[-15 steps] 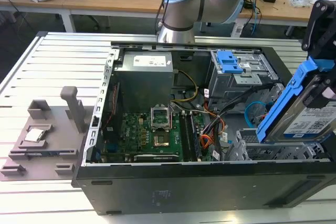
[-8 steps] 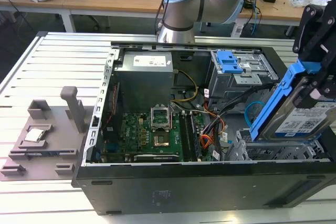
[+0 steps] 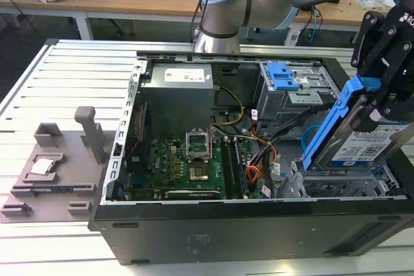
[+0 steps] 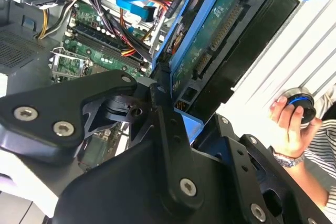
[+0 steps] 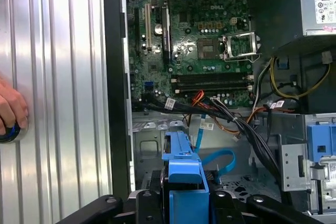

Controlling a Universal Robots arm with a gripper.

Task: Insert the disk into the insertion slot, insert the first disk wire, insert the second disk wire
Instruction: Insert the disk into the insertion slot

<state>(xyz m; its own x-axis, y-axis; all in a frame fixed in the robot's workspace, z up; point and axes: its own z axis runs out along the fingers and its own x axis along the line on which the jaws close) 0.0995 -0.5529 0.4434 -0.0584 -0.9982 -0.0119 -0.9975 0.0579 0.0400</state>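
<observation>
Right of the green motherboard (image 3: 194, 163) in the open black computer case (image 3: 246, 232), the silver-grey perforated sheet-metal insertion slot (image 3: 326, 189) lies beneath the tilted grey-metal, blue-framed disk (image 3: 374, 147), held near its raised end between the part-open jaws of the black gripper (image 3: 383, 109).

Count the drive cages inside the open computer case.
2. A bigger grey cage with a blue latch stands farther back on the exterior view's right; a perforated cage sits nearer, under the tilted disk in the gripper. The disk may hide more.
</observation>
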